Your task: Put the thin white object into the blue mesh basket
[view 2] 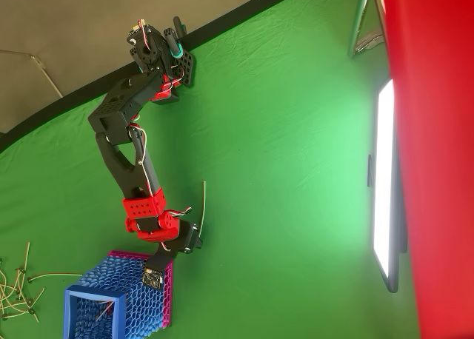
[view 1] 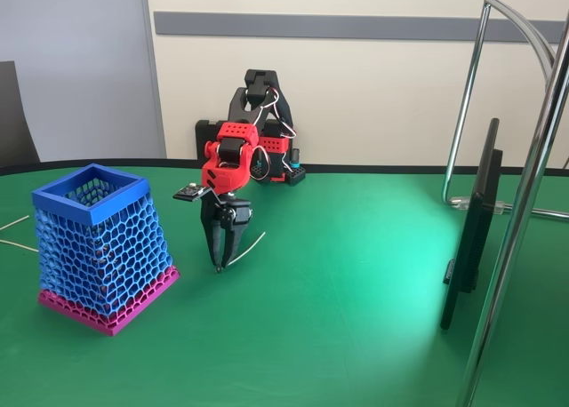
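While the basket [view 1: 100, 247] stands near the table's [view 1: 356, 336] front left corner, the pincer [view 1: 219, 267] points down just right of it, tips at the cloth, jaws nearly closed on the lower end of the white stick [view 1: 249, 246]. That stick slants away toward the far edge beside the arm [view 2: 129, 161].

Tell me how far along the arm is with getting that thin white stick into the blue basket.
Early stage. The gripper has been brought down to the green table at one end of the thin white object, which lies on the cloth; whether the fingers have closed on it cannot be told. The blue mesh basket stands apart, to the left in the fixed view. Left: secure the grasp, lift, carry over the rim and release.
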You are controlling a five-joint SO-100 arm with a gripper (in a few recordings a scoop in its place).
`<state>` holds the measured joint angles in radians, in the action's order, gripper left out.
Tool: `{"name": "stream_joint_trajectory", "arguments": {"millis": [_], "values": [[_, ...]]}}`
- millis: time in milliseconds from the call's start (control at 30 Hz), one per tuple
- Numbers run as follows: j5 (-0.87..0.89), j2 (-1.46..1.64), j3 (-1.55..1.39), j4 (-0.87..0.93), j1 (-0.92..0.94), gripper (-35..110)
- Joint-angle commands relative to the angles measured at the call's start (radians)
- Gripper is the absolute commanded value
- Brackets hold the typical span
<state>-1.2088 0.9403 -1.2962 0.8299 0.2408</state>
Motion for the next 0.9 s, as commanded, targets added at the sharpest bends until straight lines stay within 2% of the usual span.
{"name": "stream_joint_trajectory", "arguments": {"millis": [0, 867], "values": [[-0.006, 0.014, 0.018, -0.002, -0.014, 12], [-0.064, -0.021, 0.061, 0.023, -0.02, 13]]}}
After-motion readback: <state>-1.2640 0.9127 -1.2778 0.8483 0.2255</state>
